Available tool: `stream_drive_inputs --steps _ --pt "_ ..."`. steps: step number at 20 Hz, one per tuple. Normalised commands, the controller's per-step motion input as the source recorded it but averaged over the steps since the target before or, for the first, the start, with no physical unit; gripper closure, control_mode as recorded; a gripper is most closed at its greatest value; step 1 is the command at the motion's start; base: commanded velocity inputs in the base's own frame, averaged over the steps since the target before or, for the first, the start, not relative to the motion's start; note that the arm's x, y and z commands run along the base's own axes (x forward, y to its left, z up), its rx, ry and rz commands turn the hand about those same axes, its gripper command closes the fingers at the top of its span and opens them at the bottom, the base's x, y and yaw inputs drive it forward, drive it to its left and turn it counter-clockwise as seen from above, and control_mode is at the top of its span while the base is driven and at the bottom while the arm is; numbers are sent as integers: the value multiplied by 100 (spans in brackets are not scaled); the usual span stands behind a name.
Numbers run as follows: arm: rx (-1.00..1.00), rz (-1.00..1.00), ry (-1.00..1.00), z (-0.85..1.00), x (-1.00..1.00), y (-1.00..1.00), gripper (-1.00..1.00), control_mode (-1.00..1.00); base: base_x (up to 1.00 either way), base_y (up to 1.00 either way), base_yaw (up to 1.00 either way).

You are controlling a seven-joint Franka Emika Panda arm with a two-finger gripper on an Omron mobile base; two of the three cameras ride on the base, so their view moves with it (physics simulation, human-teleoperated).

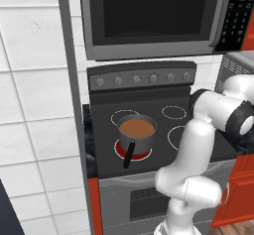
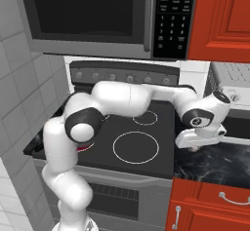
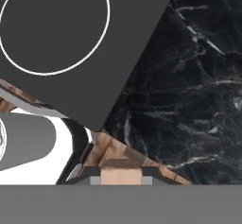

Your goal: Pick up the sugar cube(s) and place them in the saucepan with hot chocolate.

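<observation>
Hand view: cube [image 3: 121,175] sits pinched between the fingers, over the black marble tabletop [image 3: 189,90] beside the stove [image 3: 71,43]. Saucepan [image 1: 136,135] with hot chocolate [image 1: 137,128] stands on the front-left burner, well apart.

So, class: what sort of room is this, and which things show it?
A kitchen, rendered: a stove with knobs, a microwave above it, a saucepan on a burner, and red cabinets.

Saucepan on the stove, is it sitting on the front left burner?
Yes, the saucepan of hot chocolate sits on the glowing red front left burner, handle toward the front.
</observation>
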Motion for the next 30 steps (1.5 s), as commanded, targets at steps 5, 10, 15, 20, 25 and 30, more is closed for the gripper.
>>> stream_drive_inputs --steps 5,10,15,20,25,30 --pt "7 13 -8 23 0 100 100 -100 0 0 0" --pt "5 15 -6 28 0 100 100 -100 0 0 0" --pt "3 14 -7 24 0 100 100 -100 0 0 0" --pt "0 13 -3 16 2 100 100 -100 0 0 0" --pt "0 14 0 11 3 100 100 -100 0 0 0" --pt "0 9 0 0 10 100 100 -100 0 0 0"
